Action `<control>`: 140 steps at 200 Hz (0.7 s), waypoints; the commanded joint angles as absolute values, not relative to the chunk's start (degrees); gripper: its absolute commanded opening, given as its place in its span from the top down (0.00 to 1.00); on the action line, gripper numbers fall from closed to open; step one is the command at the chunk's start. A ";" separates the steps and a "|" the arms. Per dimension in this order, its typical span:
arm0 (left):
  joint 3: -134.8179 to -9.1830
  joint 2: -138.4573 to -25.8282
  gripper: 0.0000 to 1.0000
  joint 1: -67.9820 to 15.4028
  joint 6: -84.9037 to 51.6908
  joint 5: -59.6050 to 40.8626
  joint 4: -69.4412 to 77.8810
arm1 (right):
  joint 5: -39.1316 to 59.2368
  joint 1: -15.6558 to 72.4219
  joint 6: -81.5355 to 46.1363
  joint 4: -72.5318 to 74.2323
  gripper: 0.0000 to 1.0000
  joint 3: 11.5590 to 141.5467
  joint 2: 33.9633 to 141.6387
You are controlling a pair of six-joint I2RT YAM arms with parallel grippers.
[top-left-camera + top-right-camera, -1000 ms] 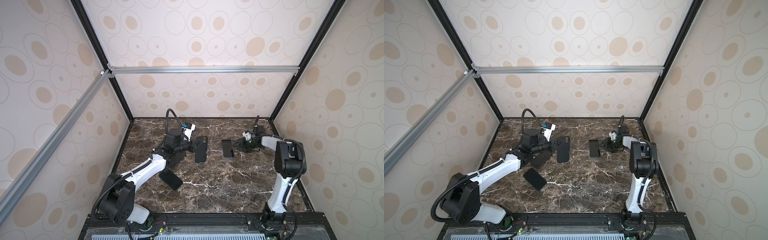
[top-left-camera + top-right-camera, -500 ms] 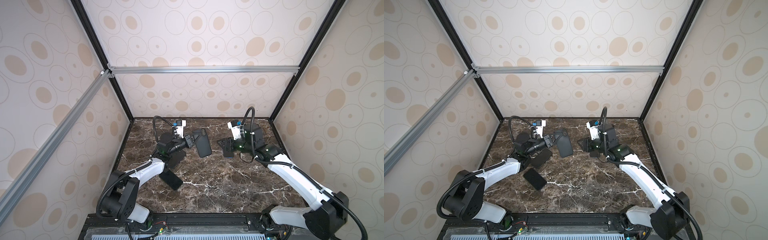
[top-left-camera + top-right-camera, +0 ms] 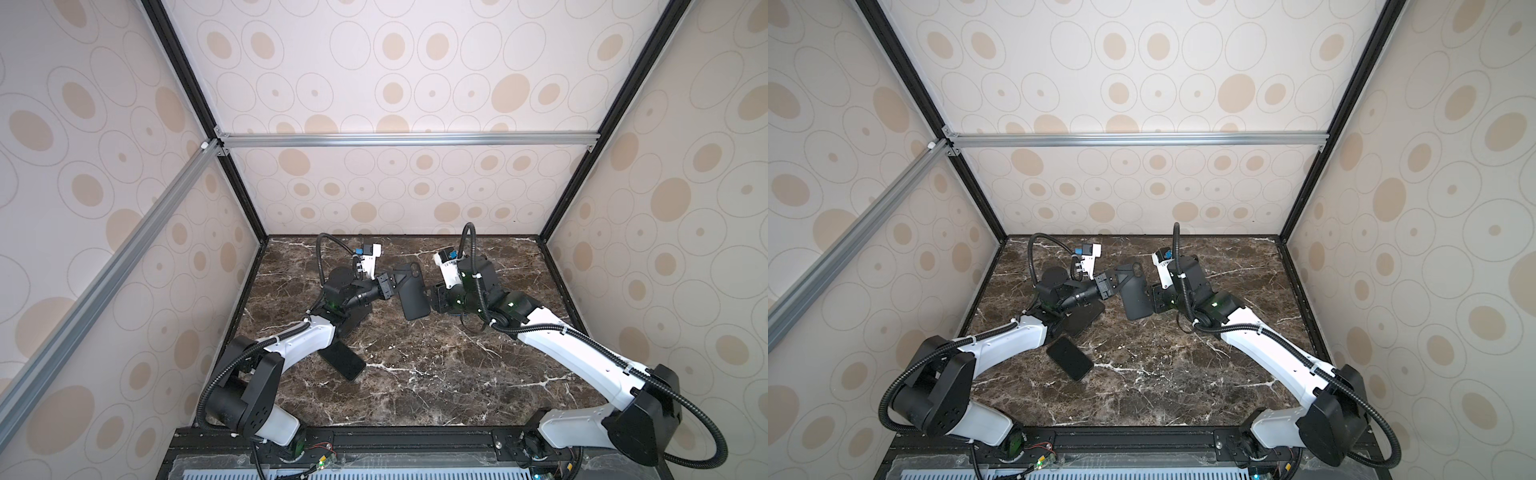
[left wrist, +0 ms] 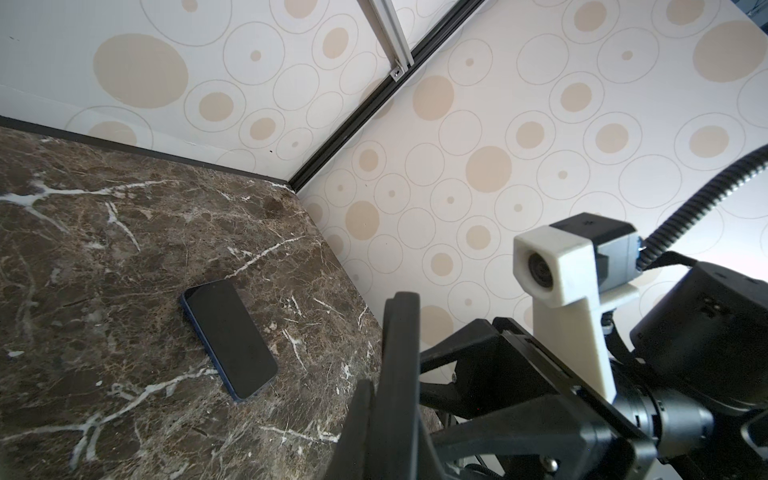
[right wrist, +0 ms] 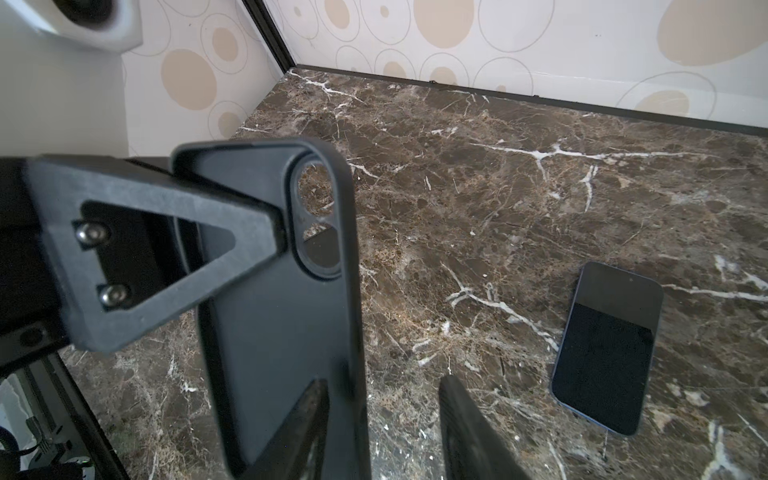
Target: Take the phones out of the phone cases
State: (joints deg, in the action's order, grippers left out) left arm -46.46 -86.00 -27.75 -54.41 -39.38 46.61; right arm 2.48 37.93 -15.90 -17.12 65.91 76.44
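Phone [image 3: 343,359] lies bare and screen up on the table [image 3: 436,374], lower left of centre in both top views. Removal looks done. Left gripper [image 3: 399,277] is clamped on the empty phone case [image 3: 411,297], held aloft mid-frame. Right gripper [image 5: 382,382] has its jaws apart astride the case's edge, not pinching. Probably left: set the case down.
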 commanded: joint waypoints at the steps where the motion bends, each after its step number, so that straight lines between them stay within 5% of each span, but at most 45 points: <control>1: -49.13 -85.69 1.00 -28.13 -54.49 -40.16 47.55 | 1.32 38.30 -15.09 -16.78 0.58 68.02 77.13; 128: -50.78 -86.39 1.00 -28.56 -52.56 -40.65 44.78 | 1.85 38.32 -16.43 -15.95 0.99 67.84 78.02; 140: -50.93 -86.27 0.91 -28.56 -52.06 -40.39 44.35 | 1.46 38.32 -17.09 -16.37 1.00 67.85 77.97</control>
